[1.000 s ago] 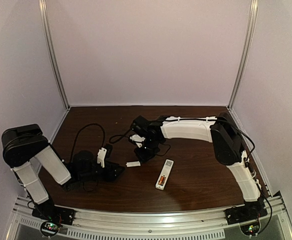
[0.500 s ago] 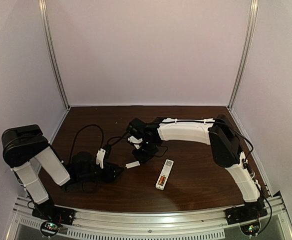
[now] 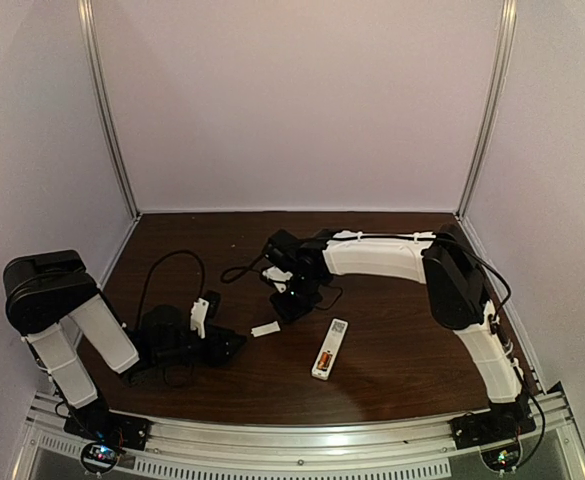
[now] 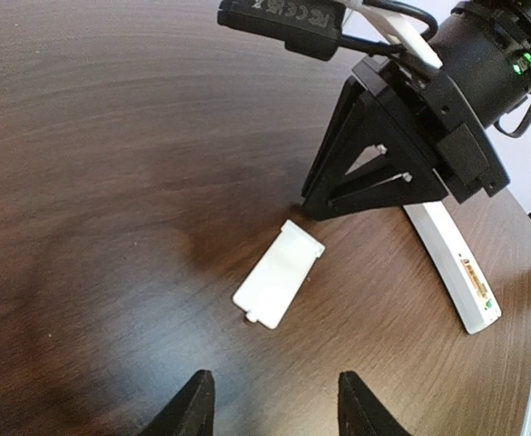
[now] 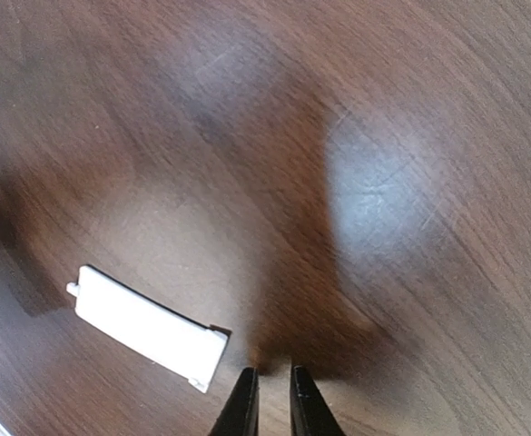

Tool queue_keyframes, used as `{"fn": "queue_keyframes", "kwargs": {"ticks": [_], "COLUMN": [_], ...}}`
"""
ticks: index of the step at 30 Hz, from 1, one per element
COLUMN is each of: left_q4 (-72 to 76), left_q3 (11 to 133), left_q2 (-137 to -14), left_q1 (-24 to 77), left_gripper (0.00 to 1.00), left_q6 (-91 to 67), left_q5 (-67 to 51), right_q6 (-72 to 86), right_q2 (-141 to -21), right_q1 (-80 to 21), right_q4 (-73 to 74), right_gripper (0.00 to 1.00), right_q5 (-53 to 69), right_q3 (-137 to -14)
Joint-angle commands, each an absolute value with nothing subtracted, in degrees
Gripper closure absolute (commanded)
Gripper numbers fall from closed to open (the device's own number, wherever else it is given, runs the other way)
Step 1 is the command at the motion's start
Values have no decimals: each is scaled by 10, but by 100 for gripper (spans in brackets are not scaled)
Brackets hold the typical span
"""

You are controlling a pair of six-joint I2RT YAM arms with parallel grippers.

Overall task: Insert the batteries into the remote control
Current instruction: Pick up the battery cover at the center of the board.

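The white remote control [image 3: 329,348] lies on the table with its near end's compartment open. Orange-and-gold batteries [image 3: 324,360] show inside it, and again in the left wrist view as batteries [image 4: 476,283] in the remote control [image 4: 447,259]; I cannot tell their count. My right gripper [image 3: 290,306] points down at the table left of the remote. Its fingertips [image 5: 244,400] stand a narrow gap apart with nothing between them, so the right gripper [image 5: 273,404] holds nothing. My left gripper [image 4: 274,409] stands open and empty, low over the wood.
A loose white cover plate [image 3: 265,328] lies flat between the two grippers. The same cover plate [image 4: 278,273] sits just ahead of my left fingers, and the cover plate [image 5: 147,327] is left of my right fingertips. Black cables [image 3: 172,262] loop behind the left arm.
The right gripper swung a little left, then came back right, and its jaws narrowed slightly. The left gripper edged slightly left. The remote stayed put, but the cover plate turned slightly.
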State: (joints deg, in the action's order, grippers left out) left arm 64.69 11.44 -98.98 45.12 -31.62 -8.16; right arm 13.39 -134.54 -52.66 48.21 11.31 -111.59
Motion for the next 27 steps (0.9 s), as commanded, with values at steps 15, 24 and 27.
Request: {"fn": "queue_keyframes", "kwargs": {"ticks": [15,24,27], "left_q4": [686,688,689], "left_q3": [99,95,93], "left_q2": [-995,-991,-988], "left_q1": [454,454,454], "left_gripper": [53,53,53], "left_q6": [-316,-314,-314], "left_q5": [-72,-70,-67], "right_q6": [134,126,118], "right_q2": [-1391,-1420,-1434], "right_q1": [-564,-578,-582], "right_q4": [531,551,571], "right_gripper": [87,91,99], "right_q5": [54,26,11], "right_q3": [-1183,-1199,-1207]}}
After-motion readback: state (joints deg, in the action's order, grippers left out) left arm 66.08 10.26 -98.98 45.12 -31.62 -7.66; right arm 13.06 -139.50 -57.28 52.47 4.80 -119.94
